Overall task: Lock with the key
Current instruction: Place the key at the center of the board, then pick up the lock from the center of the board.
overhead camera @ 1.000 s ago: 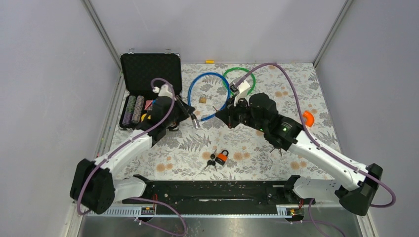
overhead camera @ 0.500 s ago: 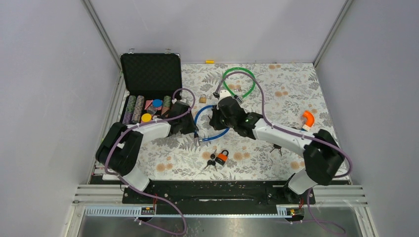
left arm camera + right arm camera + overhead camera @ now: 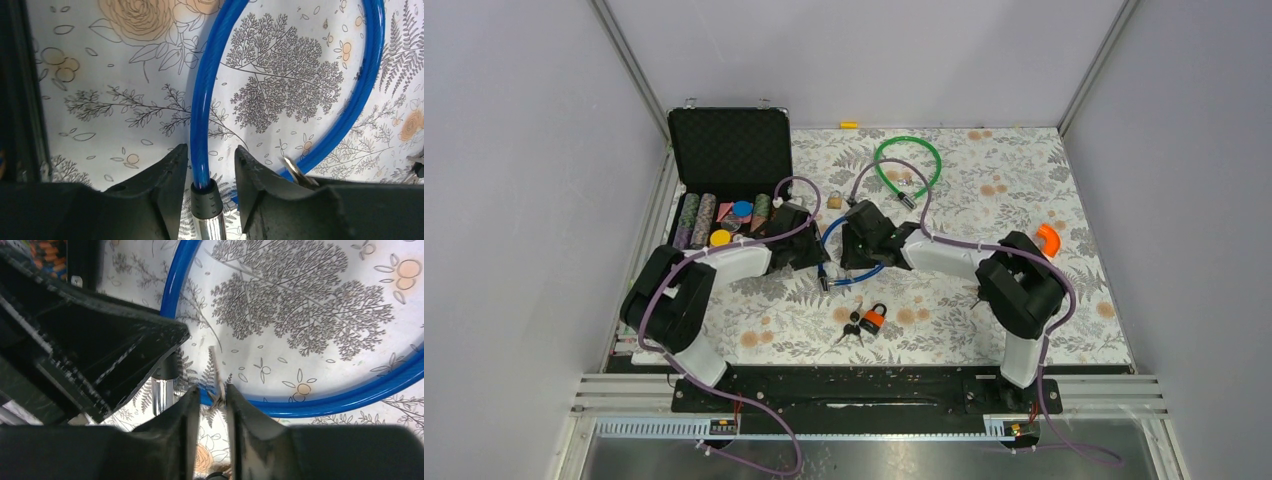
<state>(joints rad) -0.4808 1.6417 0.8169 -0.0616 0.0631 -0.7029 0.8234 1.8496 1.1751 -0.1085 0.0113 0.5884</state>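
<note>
The blue cable lock lies looped on the floral mat. My left gripper is open around its end: in the left wrist view the fingers flank the black collar and chrome plug of the blue cable. My right gripper sits just right of it, partly open around a small silver key whose blade sticks out of the fingertips over the cable. The key tip also shows in the left wrist view. The chrome plug shows beside my right fingers.
An orange padlock with keys lies near the front. A brass padlock and a green cable lock lie behind. An open black case with chips stands at the left. An orange piece sits at the right.
Both arms have come down low over the mat. The blue loop has been drawn nearer and tighter. My right gripper has moved left, close to the left gripper and the cable end.
</note>
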